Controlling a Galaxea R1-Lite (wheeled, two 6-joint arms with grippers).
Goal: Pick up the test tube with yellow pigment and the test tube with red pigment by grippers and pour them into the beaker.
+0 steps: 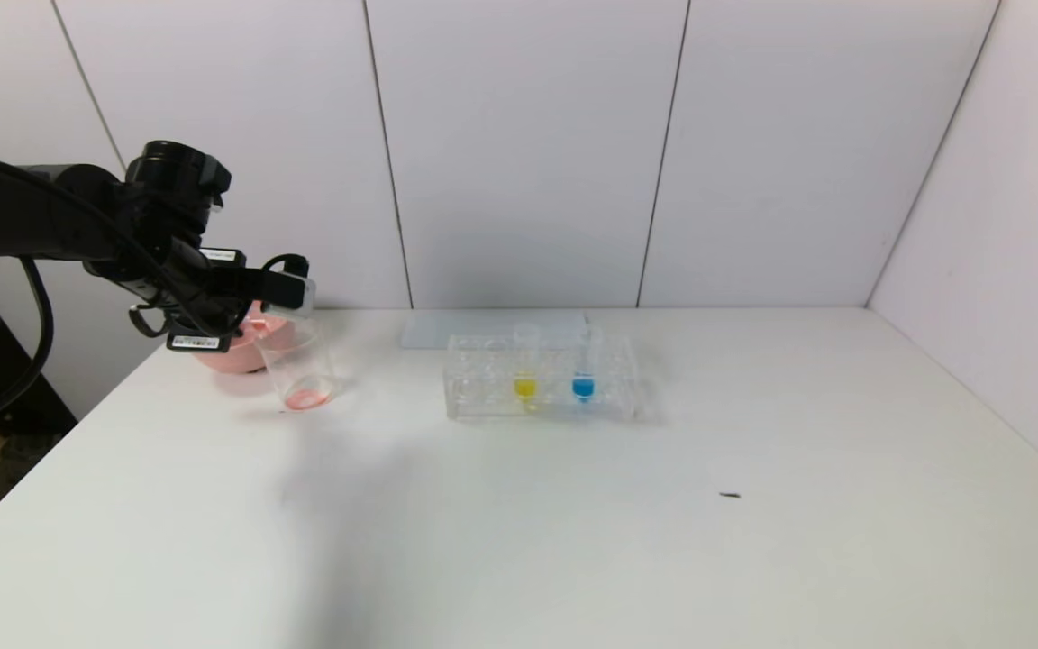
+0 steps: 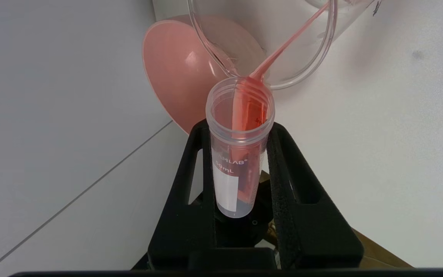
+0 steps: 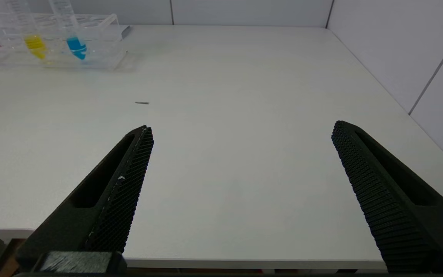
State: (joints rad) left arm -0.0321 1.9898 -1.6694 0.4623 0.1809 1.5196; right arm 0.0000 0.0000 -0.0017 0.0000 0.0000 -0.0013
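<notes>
White table (image 1: pixel 573 541), pale panelled walls (image 1: pixel 528 135)

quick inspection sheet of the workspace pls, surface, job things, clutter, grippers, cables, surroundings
surface: white table, small dark speck.
job's things: red test tube tipped, pouring into beaker; yellow test tube in rack.
clutter: blue tube in rack; pink bowl behind beaker; flat pale sheet behind rack.
grippers: left gripper shut on red test tube; right gripper open, idle above the near table edge.
cables: black cable on left arm.
surroundings: white panel walls.
</notes>
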